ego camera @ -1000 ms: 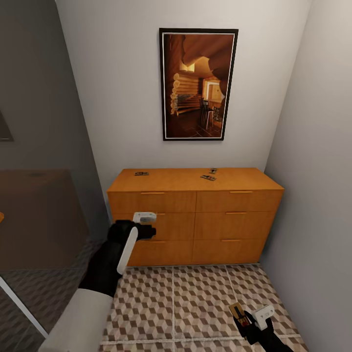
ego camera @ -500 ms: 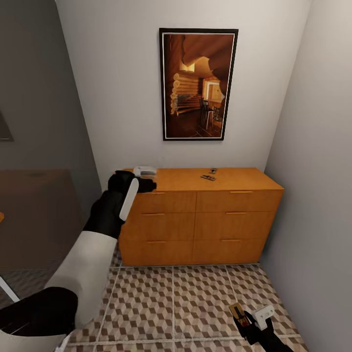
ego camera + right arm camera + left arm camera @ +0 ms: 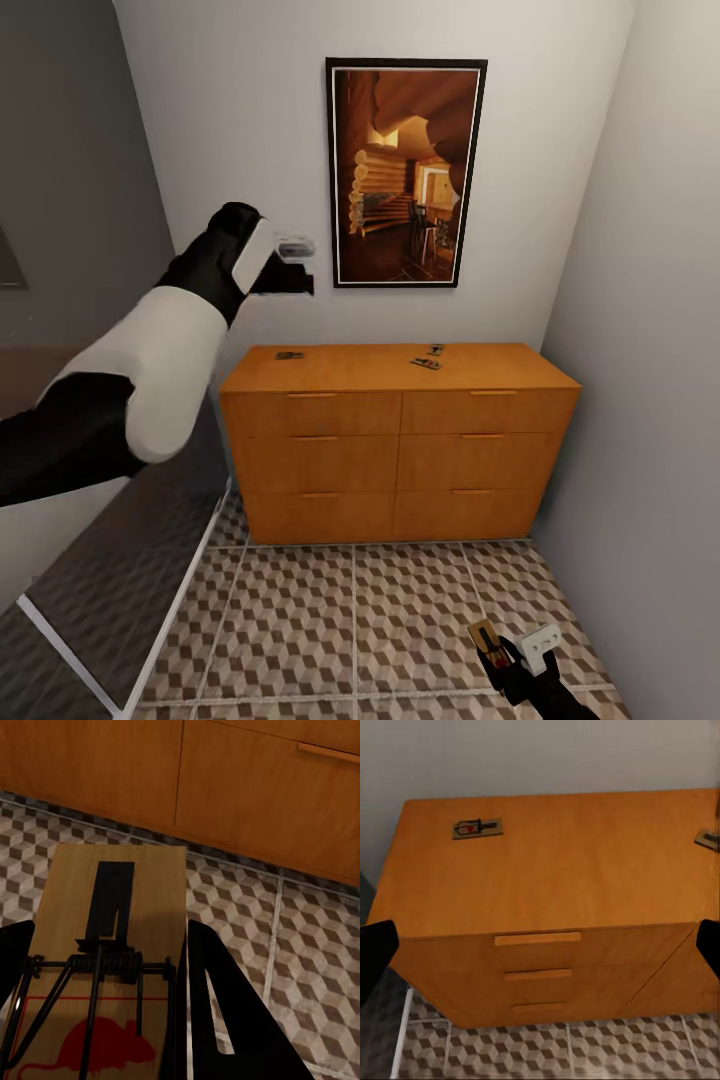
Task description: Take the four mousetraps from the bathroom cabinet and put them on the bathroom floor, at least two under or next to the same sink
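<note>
Left end effector (image 3: 292,262) hangs above the low orange-brown wooden cabinet (image 3: 400,440), fingers spread wide, empty. Right end effector (image 3: 512,660), at 5 o'clock over the cube-patterned tiled bathroom floor (image 3: 380,620), grips one flat brown wooden mousetrap (image 3: 105,967). Another mousetrap (image 3: 477,828) lies at the top's 10 o'clock corner; two more (image 3: 428,359) at 1 o'clock. Judgement: light, rigid, thin; pinch the board edges, avoid the wire spring.

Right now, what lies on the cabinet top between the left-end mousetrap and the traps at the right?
Nothing: bare wood between the left mousetrap and the right traps, per the head view.
</note>
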Robot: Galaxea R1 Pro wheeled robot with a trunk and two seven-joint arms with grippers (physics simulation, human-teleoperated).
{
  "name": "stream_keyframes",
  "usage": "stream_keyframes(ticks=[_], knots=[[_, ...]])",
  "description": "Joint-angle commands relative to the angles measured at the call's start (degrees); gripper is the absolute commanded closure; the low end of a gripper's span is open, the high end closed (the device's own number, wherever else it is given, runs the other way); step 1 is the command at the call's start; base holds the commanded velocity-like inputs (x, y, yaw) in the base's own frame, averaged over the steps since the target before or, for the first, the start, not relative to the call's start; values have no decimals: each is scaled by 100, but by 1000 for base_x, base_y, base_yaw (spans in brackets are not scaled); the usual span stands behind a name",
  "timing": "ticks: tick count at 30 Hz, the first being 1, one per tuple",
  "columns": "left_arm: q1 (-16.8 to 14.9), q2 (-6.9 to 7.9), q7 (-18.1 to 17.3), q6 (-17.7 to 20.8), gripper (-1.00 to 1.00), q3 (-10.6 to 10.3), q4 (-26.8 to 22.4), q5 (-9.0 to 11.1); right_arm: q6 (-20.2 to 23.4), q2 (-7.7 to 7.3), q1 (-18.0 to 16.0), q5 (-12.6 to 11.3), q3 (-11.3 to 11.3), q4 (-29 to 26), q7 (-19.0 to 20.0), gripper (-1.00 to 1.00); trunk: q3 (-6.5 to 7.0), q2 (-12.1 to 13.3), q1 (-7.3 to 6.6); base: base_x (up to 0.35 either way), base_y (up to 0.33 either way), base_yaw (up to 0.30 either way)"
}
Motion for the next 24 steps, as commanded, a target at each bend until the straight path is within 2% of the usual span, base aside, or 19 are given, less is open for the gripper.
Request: stream_keyframes(ticks=[1, 3, 4, 5, 7, 8, 9, 10, 12, 13, 14, 15, 16, 17, 19, 20, 21, 22, 24], knots=[[-335, 8, 53, 9, -100, 61, 393, 62, -7, -4, -4, 5, -50, 2, 53, 100, -8, -3, 0, 0, 0, 0], [-582, 83, 46, 0, -100, 92, 705, 63, -7, -2, -5, 5, -50, 2, 53, 100, -8, -3, 0, 0, 0, 0], [-759, 170, 37, -6, -100, 112, 918, 61, -7, -2, -5, 5, -50, 2, 54, 100, -8, -3, 0, 0, 0, 0], [-914, 317, 14, -1, -100, 129, 1100, 64, -3, 0, -5, 5, -50, 4, 54, 100, -8, -3, 0, 0, 0, 0], [-1010, 581, -114, 12, -100, 135, 1217, 71, 0, 1, 0, 8, -50, 8, 54, 100, -8, -3, 0, 0, 0, 0], [-1043, 840, -422, 20, -100, 129, 1262, 74, 1, 1, 2, 8, -50, 9, 54, 100, -8, -3, 0, 0, 0, 0], [-1050, 929, -588, 22, -100, 123, 1272, 72, 1, 1, 2, 9, -50, 10, 54, 100, -8, -3, 0, 0, 0, 0], [-1060, 1100, -1026, 21, -100, 104, 1284, 66, 1, 2, 2, 8, -47, 10, 54, 100, -8, -3, 0, 0, 0, 0], [-1066, 1254, -1573, 17, -100, 42, 1290, 49, 1, 2, 3, 10, -45, 10, 55, 100, -8, -3, 0, 0, 0, 0], [-1070, 1385, -2205, 12, -100, -114, 1282, 10, 2, 3, 3, 12, -44, 10, 55, 100, -8, -3, 0, 0, 0, 0], [-1073, 1503, -2898, 10, -100, -389, 1244, -65, 2, 6, 3, 12, -43, 11, 55, 100, -8, -3, 0, 0, 0, 0], [-1075, 1727, -4452, -1, -100, -1271, 1024, -284, 2, 9, 3, 13, -42, 11, 55, 100, -8, -3, 0, 0, 0, 0], [-1076, 1827, -5296, -33, -100, -1834, 831, -400, 2, 9, 3, 12, -42, 11, 55, 100, -8, -3, 0, 0, 0, 0], [-1076, 1874, -5718, -71, -100, -2124, 716, -452, 2, 10, 5, 13, -42, 11, 55, 100, -8, -3, 0, 0, 0, 0], [-1077, 2059, -7350, -404, -100, -3221, 191, -588, 2, 10, 4, 13, -42, 11, 55, 100, -8, -3, 0, 0, 0, 0], [-1077, 2139, -8093, -623, -100, -3681, -78, -632, 2, 10, 4, 14, -40, 11, 55, 100, -8, -3, 0, 0, 0, 0], [-1077, 2173, -8429, -721, -100, -3881, -201, -647, 2, 10, 4, 14, -40, 11, 55, 100, -8, -3, 0, 0, 0, 0], [-1077, 2255, -9242, -930, -100, -4321, -533, -677, 2, 10, 4, 14, -38, 11, 55, 100, -8, -3, 0, 0, 0, 0], [-1077, 2311, -9603, -1014, -100, -4503, -698, -694, 2, 11, 5, 14, -38, 11, 55, 100, -8, -3, 0, 0, 0, 0]])
